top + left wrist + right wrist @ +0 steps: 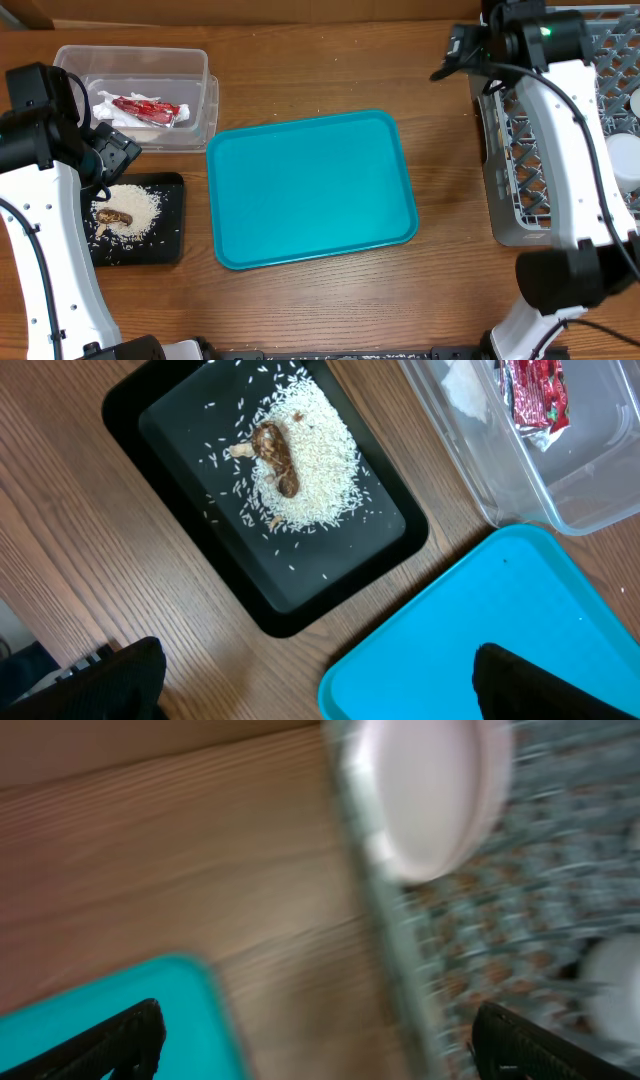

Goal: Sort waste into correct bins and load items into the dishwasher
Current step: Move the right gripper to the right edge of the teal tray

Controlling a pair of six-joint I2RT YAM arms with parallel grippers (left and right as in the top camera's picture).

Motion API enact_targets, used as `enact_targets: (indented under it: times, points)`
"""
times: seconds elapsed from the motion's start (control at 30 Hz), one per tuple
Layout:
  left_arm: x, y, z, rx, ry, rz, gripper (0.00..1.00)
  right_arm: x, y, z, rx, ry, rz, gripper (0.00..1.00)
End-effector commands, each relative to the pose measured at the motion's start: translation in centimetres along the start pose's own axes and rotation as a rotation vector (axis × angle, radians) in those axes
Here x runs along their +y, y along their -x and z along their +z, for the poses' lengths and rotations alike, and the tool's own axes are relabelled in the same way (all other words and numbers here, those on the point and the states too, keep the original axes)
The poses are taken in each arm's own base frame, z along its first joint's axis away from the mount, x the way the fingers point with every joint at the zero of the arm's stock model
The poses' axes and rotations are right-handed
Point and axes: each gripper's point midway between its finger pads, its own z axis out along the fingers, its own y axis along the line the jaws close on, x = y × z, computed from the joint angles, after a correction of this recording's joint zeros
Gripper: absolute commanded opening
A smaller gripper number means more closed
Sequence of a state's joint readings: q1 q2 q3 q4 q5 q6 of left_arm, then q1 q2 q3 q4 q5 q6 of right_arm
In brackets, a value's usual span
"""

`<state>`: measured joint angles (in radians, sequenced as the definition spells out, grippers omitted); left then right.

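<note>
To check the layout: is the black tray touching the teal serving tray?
Apart. The overhead view shows a strip of bare table between the black tray and the teal serving tray.

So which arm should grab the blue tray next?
Probably right. The left gripper hangs open over the black tray; the right gripper is off by the rack, moving toward the teal tray.

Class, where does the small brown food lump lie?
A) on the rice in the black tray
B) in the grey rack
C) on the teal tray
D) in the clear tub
A: the brown lump rests on the rice pile inside the black tray.
</note>
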<state>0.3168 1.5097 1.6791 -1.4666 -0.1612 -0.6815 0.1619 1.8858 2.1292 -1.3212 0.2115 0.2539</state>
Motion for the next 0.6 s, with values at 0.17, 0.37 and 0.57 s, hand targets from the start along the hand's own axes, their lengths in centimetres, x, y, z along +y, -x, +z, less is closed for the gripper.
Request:
enact_targets:
  times: [0.17,0.37,0.57]
  points:
    - [0.0,0.2,-0.1,-0.006,0.000,-0.015,1.00,3.1,-9.4,7.2,0.364,0.154,-0.067,0.85]
    - [0.0,0.2,-0.1,-0.006,0.000,-0.015,1.00,2.7,-16.1,13.1,0.502,0.163,-0.147,0.72]
    - [0.0,0.2,-0.1,-0.006,0.000,-0.015,1.00,3.9,-19.1,15.1,0.550,0.261,-0.166,0.57]
